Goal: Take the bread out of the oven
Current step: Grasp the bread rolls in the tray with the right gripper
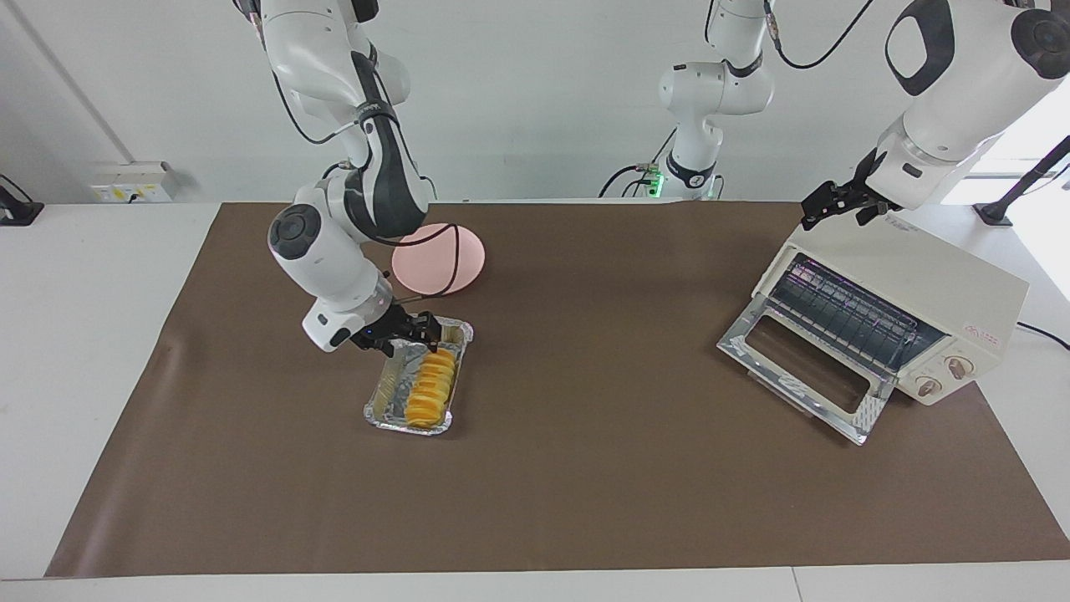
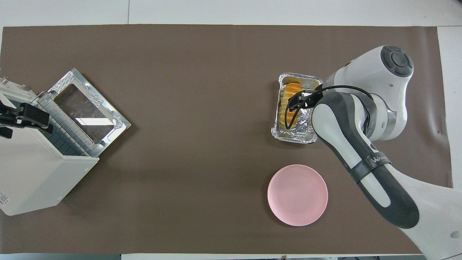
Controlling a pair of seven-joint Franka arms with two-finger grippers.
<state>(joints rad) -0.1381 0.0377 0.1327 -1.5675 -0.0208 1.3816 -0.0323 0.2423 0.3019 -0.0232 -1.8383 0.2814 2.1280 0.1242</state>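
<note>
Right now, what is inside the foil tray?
The bread lies in the foil tray, along one side. The right gripper is over the loaf's middle.

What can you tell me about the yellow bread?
The bread is a small, long, golden-yellow loaf with a ridged top split into segments, darker orange along one side. It lies flat in a crinkled silver foil tray on the brown mat, filling one side of it, farther from the robots than the pink plate. The right claw is over the loaf's middle; whether it touches is unclear.
</note>
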